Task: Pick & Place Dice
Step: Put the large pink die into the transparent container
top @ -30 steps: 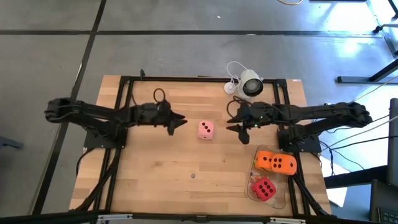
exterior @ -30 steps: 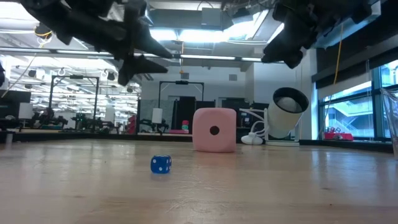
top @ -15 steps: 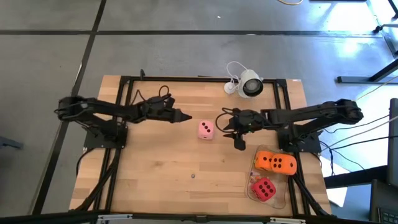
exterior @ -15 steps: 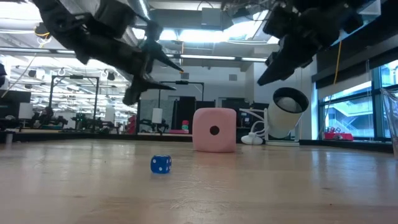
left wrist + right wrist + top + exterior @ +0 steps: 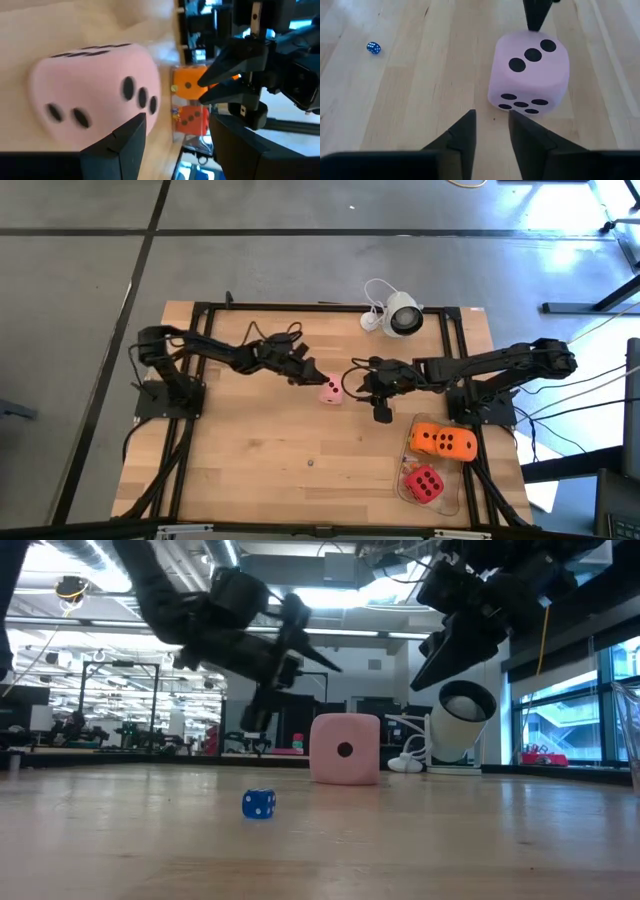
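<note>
A pale pink die (image 5: 331, 389) sits flat on the wooden table just above its centre, three dark pips in a diagonal on its top face. At about four o'clock from it, near the table's edge, lie an orange die (image 5: 444, 442) and, just beyond at six o'clock from that, a red die (image 5: 424, 482) showing five pips

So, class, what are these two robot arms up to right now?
Both arms are at the pale pink die in the middle of the table. The left gripper reaches it from one side with fingers open, and the right gripper faces it from the other; neither holds it yet. Two orange dice and a red die sit by the table's right edge.
</note>
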You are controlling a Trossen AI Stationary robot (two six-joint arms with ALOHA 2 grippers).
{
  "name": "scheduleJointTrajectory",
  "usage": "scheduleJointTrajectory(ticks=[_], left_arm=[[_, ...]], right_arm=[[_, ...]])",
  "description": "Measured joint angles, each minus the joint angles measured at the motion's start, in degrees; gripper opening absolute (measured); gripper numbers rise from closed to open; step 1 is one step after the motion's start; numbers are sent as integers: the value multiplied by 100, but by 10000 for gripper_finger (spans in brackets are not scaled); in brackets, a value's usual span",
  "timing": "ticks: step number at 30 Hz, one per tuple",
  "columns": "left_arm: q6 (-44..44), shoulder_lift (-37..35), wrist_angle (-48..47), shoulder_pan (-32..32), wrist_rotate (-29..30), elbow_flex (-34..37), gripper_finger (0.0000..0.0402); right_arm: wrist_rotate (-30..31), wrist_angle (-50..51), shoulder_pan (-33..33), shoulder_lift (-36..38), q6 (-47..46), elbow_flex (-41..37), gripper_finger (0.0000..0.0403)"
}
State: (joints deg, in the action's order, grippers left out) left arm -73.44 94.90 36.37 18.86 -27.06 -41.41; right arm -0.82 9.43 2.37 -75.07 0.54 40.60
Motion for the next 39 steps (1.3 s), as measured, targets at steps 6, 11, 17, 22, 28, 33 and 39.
scheduleJointTrajectory(ticks=[6,11,17,22,28,33,39], left_arm=[[255,452,-70,30,-460,-546,210],[195,448,-120,169,-834,-745,210],[392,52,-1645,378,-669,-875,210],[869,-269,-3034,467,31,-937,210],[935,-445,-3220,398,375,-942,210],[934,-445,-3386,173,719,-942,210],[915,-445,-3365,38,843,-942,210]], right_arm=[[0,1,0,0,4,0,56],[0,0,0,0,8,0,10],[-4,0,0,0,11,0,11],[-6,0,0,0,10,0,4],[-26,3,0,-88,9,0,4],[-492,2,-1,-491,153,0,2],[-278,-495,6,-1155,138,0,1]])
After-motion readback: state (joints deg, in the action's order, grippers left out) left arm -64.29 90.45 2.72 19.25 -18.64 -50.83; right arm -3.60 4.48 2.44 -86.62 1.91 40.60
